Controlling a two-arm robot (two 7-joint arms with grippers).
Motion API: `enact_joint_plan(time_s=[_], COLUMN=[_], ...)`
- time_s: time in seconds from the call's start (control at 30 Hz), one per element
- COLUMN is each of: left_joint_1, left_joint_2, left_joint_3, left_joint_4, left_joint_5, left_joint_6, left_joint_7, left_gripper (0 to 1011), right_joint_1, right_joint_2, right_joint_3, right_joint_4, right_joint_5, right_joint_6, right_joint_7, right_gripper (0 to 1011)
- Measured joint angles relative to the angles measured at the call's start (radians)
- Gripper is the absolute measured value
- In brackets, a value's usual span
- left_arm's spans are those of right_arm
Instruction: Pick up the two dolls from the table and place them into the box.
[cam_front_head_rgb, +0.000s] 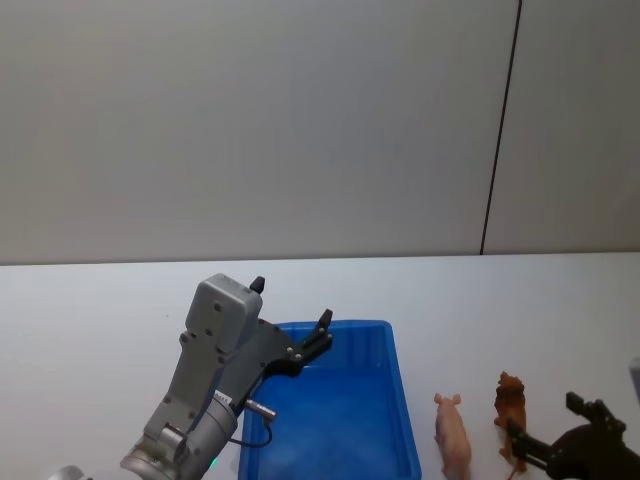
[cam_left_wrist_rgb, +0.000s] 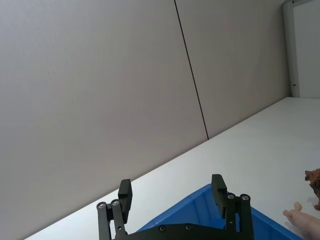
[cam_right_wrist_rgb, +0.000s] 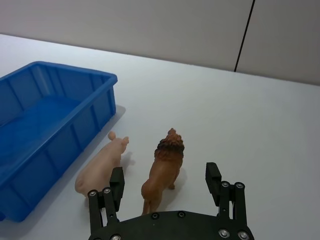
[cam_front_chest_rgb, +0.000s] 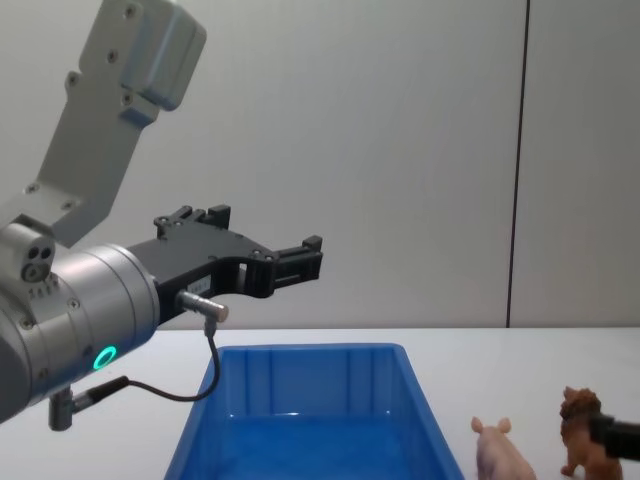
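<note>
The pale pink pig (cam_front_head_rgb: 452, 435) and the brown lion (cam_front_head_rgb: 510, 400) stand side by side on the white table (cam_front_head_rgb: 100, 320), just right of the blue box (cam_front_head_rgb: 400, 395). My right gripper (cam_front_head_rgb: 548, 420) is open low behind the lion. In the right wrist view its fingers (cam_right_wrist_rgb: 117, 180) flank the lion (cam_right_wrist_rgb: 162, 170), with the pig (cam_right_wrist_rgb: 100, 167) just outside one finger. Neither finger touches a doll. My left gripper (cam_front_head_rgb: 322, 330) hangs open and empty above the box's far left part, seen from the side (cam_front_chest_rgb: 310, 250) in the chest view. The box (cam_right_wrist_rgb: 60, 140) holds nothing.
A grey wall with a dark vertical seam (cam_front_head_rgb: 500, 130) rises behind the table. Bare tabletop lies left of the box and to the far right of the lion. The left arm's large grey body (cam_front_chest_rgb: 70, 320) sits left of the box.
</note>
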Motion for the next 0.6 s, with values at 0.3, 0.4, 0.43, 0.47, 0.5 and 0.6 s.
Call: enact_joint_plan(time_s=[0.3, 0.4, 0.43, 0.47, 0.5, 0.6], left_joint_1=[0.000, 0.000, 0.000, 0.000, 0.000, 0.000], left_joint_2=[0.000, 0.000, 0.000, 0.000, 0.000, 0.000], left_joint_3=[0.000, 0.000, 0.000, 0.000, 0.000, 0.000], left_joint_4=[0.000, 0.000, 0.000, 0.000, 0.000, 0.000], left_joint_5=[0.000, 0.000, 0.000, 0.000, 0.000, 0.000], left_joint_6=[0.000, 0.000, 0.000, 0.000, 0.000, 0.000], left_joint_7=[0.000, 0.000, 0.000, 0.000, 0.000, 0.000], left_gripper=[1001, 1001, 1001, 1001, 1001, 1001], right_joint_1=[0.029, 0.042, 0.044, 0.046, 0.048, 0.059], right_joint_2=[-0.025, -0.036, -0.038, -0.041, -0.043, -0.054], right_joint_3=[-0.013, -0.018, -0.019, -0.020, -0.021, -0.025], right_joint_4=[0.048, 0.067, 0.071, 0.075, 0.079, 0.097], right_joint_5=[0.013, 0.019, 0.020, 0.020, 0.022, 0.028], right_joint_6=[0.046, 0.067, 0.070, 0.072, 0.076, 0.088], right_joint_7=[0.019, 0.021, 0.021, 0.021, 0.021, 0.021], right_gripper=[1001, 1001, 1000, 996, 976, 907])
